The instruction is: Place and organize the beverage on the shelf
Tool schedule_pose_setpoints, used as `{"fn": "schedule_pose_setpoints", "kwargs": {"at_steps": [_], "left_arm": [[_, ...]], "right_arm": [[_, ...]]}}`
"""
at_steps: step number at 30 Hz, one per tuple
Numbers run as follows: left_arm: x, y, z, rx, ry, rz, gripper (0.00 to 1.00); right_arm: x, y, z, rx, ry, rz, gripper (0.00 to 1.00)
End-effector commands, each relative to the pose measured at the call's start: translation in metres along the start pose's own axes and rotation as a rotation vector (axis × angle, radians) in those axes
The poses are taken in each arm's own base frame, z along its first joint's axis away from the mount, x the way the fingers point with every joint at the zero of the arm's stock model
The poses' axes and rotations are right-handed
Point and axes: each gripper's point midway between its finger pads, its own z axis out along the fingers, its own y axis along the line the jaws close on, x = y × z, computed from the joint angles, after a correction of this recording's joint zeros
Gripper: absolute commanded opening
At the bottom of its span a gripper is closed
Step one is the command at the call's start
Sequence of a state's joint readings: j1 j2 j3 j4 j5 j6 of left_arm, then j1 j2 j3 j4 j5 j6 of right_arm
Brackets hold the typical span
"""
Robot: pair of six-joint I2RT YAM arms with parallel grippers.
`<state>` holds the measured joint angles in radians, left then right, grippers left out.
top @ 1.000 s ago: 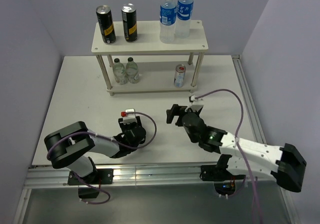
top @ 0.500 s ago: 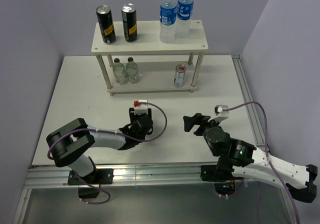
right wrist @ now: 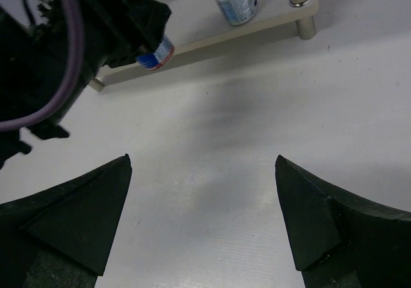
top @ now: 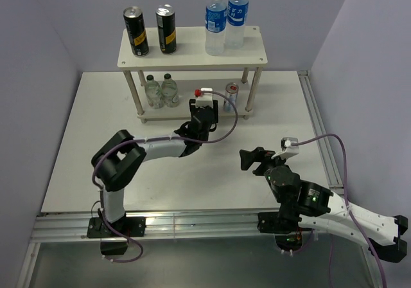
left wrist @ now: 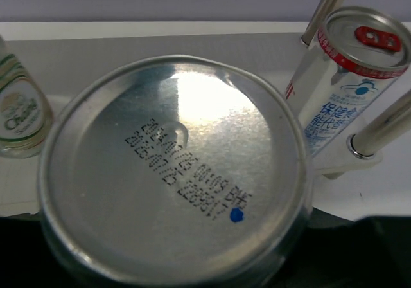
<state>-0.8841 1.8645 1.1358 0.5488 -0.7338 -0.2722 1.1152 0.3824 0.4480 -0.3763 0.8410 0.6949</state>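
Observation:
My left gripper (top: pixel 206 111) is shut on a short silver can (left wrist: pixel 173 172); its bare base fills the left wrist view. It is held just in front of the shelf's (top: pixel 192 55) lower tier, left of the other short silver can (left wrist: pixel 347 76), which stands there by the right posts. The held can's blue and red end shows in the right wrist view (right wrist: pixel 157 55). Two tall black cans (top: pixel 135 31) and two blue-capped water bottles (top: pixel 216 21) stand on the top board. My right gripper (top: pixel 252 160) is open and empty over the table.
Two small clear bottles (top: pixel 160 90) stand on the lower tier at the left; one shows in the left wrist view (left wrist: pixel 16 114). Thin shelf posts (left wrist: pixel 379 130) stand close to the right of the held can. Walls close in on both sides.
My left arm has stretched from the near table towards the shelf's lower tier, carrying the silver can. My right arm has pulled back to the near right, its gripper open.

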Motion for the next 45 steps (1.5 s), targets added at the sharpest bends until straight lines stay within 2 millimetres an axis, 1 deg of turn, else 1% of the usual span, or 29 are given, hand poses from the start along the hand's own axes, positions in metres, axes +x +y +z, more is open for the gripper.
{"fn": "schedule_pose_setpoints", "kwargs": {"at_steps": [1,2,3,4,5,6,7,8,9,10,11,14,17,23,26,27,29,30,31,33,34,36,37,38,39,40,42,44,45], "left_arm": [[-0.035,-0.023,0.025,0.046,-0.080,-0.043,0.00],[-0.023,-0.025,0.032,0.041,-0.066,-0.032,0.00],[-0.022,-0.024,0.039,0.037,-0.067,-0.037,0.00],[-0.032,-0.027,0.045,0.036,-0.092,-0.055,0.00],[-0.023,-0.027,0.052,0.030,-0.087,-0.048,0.00],[-0.023,-0.027,0.057,0.024,-0.089,-0.052,0.00],[-0.029,-0.029,0.063,0.020,-0.102,-0.064,0.00],[-0.024,-0.028,0.068,0.012,-0.103,-0.055,0.00],[-0.023,-0.028,0.071,0.011,-0.102,-0.054,0.00],[-0.027,-0.030,0.075,0.010,-0.109,-0.063,0.00],[-0.024,-0.030,0.078,0.004,-0.111,-0.063,0.00],[-0.024,-0.028,0.084,0.001,-0.126,-0.069,0.00],[-0.015,-0.025,0.086,-0.005,-0.121,-0.060,0.00],[-0.005,-0.015,0.094,0.013,-0.128,-0.080,0.00],[0.000,-0.014,0.099,0.020,-0.118,-0.074,0.00],[-0.003,-0.016,0.102,0.024,-0.121,-0.076,0.00],[0.003,-0.016,0.106,0.027,-0.104,-0.060,0.04],[0.001,-0.017,0.107,0.027,-0.108,-0.061,0.07],[0.002,-0.017,0.108,0.026,-0.105,-0.058,0.18],[0.004,-0.017,0.109,0.032,-0.101,-0.058,0.33],[0.004,-0.017,0.110,0.033,-0.100,-0.058,0.47],[0.006,-0.018,0.109,0.040,-0.090,-0.053,0.58],[0.006,-0.019,0.109,0.043,-0.088,-0.055,0.67],[0.005,-0.019,0.108,0.048,-0.087,-0.056,0.70],[0.008,-0.018,0.106,0.046,-0.081,-0.053,0.85],[0.005,-0.017,0.105,0.049,-0.084,-0.056,0.99],[0.008,-0.015,0.101,0.046,-0.080,-0.052,0.99],[0.000,-0.014,0.096,0.052,-0.091,-0.062,0.99],[0.005,-0.011,0.092,0.049,-0.083,-0.056,0.99]], "right_arm": [[-0.003,-0.001,-0.001,-0.003,-0.017,0.007,1.00],[-0.002,0.000,-0.001,-0.007,-0.015,0.007,1.00],[-0.001,0.000,-0.001,-0.009,-0.010,0.004,1.00],[0.000,0.001,-0.001,-0.014,-0.007,0.005,1.00],[-0.001,0.002,-0.001,-0.019,-0.008,0.007,1.00],[0.000,0.002,-0.001,-0.024,-0.006,0.007,1.00],[0.000,0.002,-0.002,-0.026,-0.009,0.011,1.00],[0.000,0.002,-0.002,-0.030,-0.007,0.006,1.00],[0.001,0.003,-0.002,-0.039,-0.005,0.009,1.00],[0.000,0.003,-0.002,-0.040,-0.008,0.013,1.00],[0.000,0.003,-0.002,-0.041,-0.008,0.012,1.00],[0.001,0.004,-0.002,-0.042,-0.008,0.006,1.00],[0.002,0.004,-0.001,-0.039,-0.005,-0.003,1.00],[0.002,0.004,0.000,-0.041,-0.007,-0.006,1.00],[0.002,0.005,0.000,-0.044,-0.009,-0.005,1.00],[0.002,0.005,0.000,-0.043,-0.008,-0.008,1.00],[0.003,0.005,0.001,-0.041,-0.006,-0.013,1.00],[0.004,0.006,0.001,-0.042,-0.003,-0.016,1.00],[0.004,0.006,0.001,-0.040,-0.002,-0.018,1.00],[0.004,0.005,0.001,-0.037,-0.003,-0.019,1.00],[0.004,0.005,0.001,-0.041,-0.003,-0.017,1.00],[0.003,0.005,0.001,-0.040,-0.007,-0.014,1.00],[0.003,0.005,0.001,-0.040,-0.007,-0.014,1.00],[0.003,0.004,0.001,-0.038,-0.007,-0.017,1.00],[0.004,0.004,0.001,-0.038,-0.006,-0.018,1.00],[0.004,0.004,0.001,-0.037,-0.005,-0.018,1.00],[0.003,0.005,0.001,-0.038,-0.007,-0.014,1.00],[0.003,0.005,0.001,-0.038,-0.007,-0.014,1.00],[0.003,0.004,0.001,-0.036,-0.010,-0.014,1.00]]}}
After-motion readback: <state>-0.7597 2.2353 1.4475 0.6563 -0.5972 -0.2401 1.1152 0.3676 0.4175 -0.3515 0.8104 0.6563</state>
